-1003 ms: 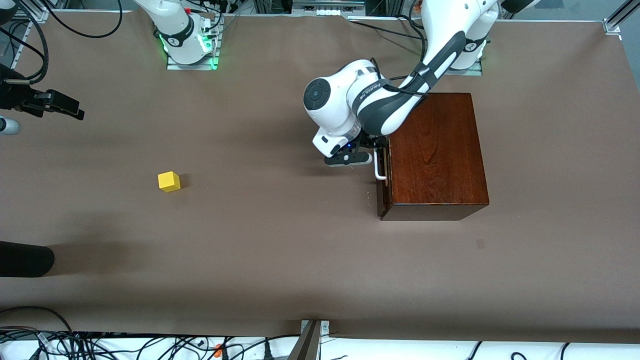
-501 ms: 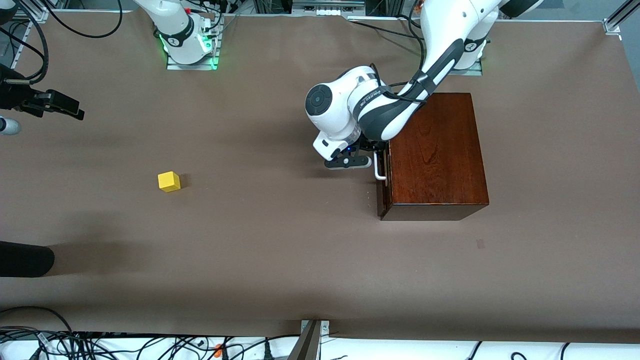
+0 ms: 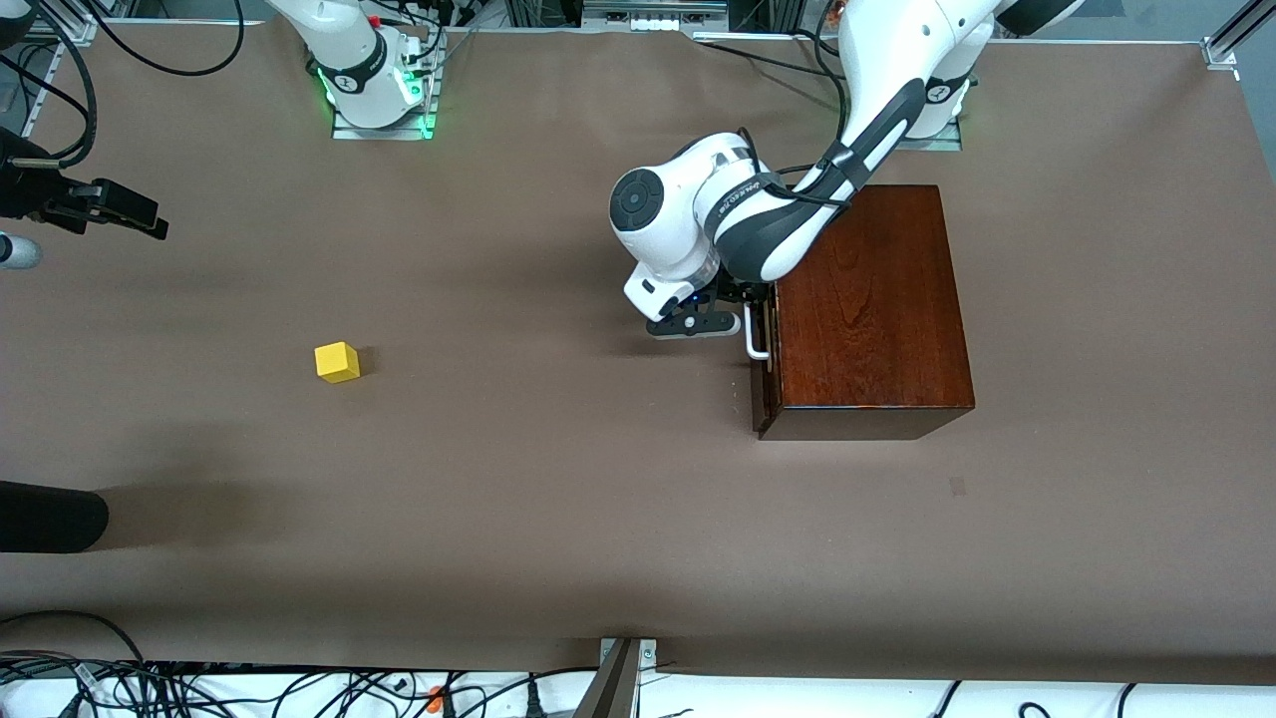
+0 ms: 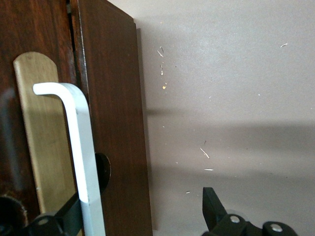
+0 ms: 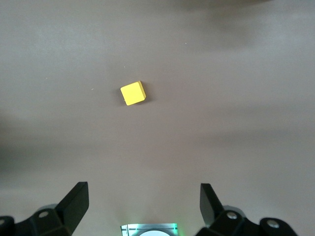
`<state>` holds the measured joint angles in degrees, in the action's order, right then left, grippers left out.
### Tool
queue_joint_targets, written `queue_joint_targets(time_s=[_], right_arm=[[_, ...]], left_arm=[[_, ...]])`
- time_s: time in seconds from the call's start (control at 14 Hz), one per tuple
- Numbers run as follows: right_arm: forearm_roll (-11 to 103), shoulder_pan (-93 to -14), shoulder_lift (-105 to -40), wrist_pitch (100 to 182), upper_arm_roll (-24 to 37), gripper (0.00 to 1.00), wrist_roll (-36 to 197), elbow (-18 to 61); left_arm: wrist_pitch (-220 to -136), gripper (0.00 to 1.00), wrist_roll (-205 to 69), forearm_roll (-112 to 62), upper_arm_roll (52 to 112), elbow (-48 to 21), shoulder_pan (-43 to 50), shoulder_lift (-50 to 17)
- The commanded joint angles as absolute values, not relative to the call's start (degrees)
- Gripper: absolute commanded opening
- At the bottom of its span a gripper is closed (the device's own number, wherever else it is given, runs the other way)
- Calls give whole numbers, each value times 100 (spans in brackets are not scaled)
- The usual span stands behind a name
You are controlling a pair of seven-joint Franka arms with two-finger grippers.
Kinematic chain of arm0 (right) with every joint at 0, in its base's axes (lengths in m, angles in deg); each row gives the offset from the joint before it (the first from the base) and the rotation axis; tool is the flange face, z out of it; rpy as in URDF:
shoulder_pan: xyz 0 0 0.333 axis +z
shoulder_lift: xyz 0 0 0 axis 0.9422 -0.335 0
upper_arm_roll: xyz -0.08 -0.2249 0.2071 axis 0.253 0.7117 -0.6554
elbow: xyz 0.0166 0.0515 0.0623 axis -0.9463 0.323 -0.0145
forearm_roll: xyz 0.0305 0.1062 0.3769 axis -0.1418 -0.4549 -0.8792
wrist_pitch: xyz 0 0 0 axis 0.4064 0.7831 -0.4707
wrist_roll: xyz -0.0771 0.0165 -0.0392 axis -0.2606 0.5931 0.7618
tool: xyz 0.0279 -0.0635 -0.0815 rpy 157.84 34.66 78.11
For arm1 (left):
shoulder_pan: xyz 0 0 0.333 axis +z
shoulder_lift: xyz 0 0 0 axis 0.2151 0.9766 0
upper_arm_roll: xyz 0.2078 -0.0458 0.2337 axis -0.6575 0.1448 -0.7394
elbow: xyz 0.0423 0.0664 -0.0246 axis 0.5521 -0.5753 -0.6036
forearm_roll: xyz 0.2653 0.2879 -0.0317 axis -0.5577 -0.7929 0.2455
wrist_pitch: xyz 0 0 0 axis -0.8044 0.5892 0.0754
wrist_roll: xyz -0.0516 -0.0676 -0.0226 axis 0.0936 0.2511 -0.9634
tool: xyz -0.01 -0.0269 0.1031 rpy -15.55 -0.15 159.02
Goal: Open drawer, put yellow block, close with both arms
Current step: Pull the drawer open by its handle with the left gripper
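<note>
Evidently ready to pull, the left gripper (image 4: 142,216) straddles the drawer's white handle (image 4: 74,147), fingers wide; the right gripper (image 5: 142,206) waits wide above the yellow block (image 5: 133,93).

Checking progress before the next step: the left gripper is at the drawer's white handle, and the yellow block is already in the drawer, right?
Not quite. The left gripper is at the drawer's white handle, but the yellow block lies on the table, toward the right arm's end, as the front view shows.

No readable text shows on the box (image 3: 872,299), block or table.
</note>
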<state>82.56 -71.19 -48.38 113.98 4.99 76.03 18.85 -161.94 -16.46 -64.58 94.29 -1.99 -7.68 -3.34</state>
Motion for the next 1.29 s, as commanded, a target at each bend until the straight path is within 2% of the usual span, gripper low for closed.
queue_joint_targets(time_s=[0.0, 1.22], right_arm=[[8151, -7183, -4773, 11312, 471, 100, 7566, 1858], [8151, -7183, -4773, 11312, 471, 100, 7566, 1858]], left_arm=[[-16758, 100, -1655, -6481, 9481, -140, -771, -242], [-17101, 100, -1602, -6287, 9490, 440, -1227, 48]])
